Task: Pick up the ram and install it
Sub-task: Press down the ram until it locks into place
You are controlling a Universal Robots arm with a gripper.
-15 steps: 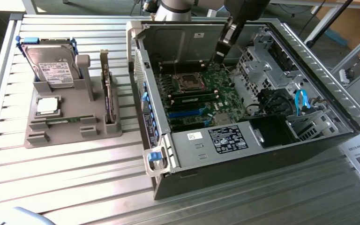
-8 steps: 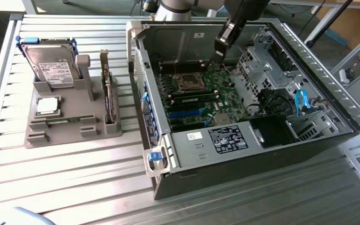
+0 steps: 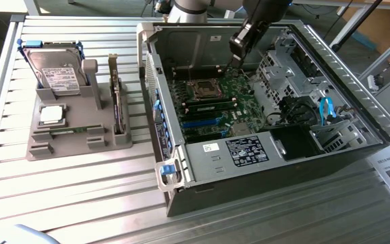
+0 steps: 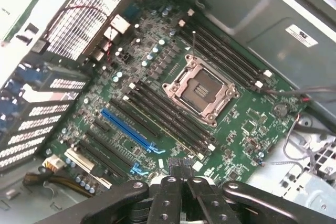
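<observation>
Exterior view: a slatted aluminium table [image 3: 79, 203] carries a large open computer case [image 3: 330, 56] of grey sheet metal, lying on its side with its perforated rear grille towards the exterior view's left. Inside the case lies a green motherboard [image 3: 242, 94], crowded with long black slots and a square metal-framed processor socket [image 3: 202, 90]. Just beside the case, on the exterior view's left, stands a moulded grey plastic fixture [image 3: 66, 147]. It holds a silver hard drive [image 3: 56, 68] propped upright at its far end, a dark expansion card [image 3: 118, 109] standing on edge on the side nearest the case, and a square silver processor chip [image 3: 51, 115] lying flat. The ram [image 3: 69, 130] appears as a thin green strip lying low in the fixture in front of the processor chip, well apart from the case. The black gripper [image 3: 235, 56] hangs over the far part of the case above the motherboard, clenched with nothing visible between its fingers. The wrist view looks down inside the case: the motherboard [image 4: 247, 124] shows fine detail, namely the open socket [image 4: 201, 90] with an empty dark centre, parallel black memory slots [image 4: 168, 119] on both sides of it, a blue slot [image 4: 128, 128] and rows of small capacitors. The gripper [image 4: 181, 169] shows its black linkage arms meeting, with the fingertips pressed together.
</observation>
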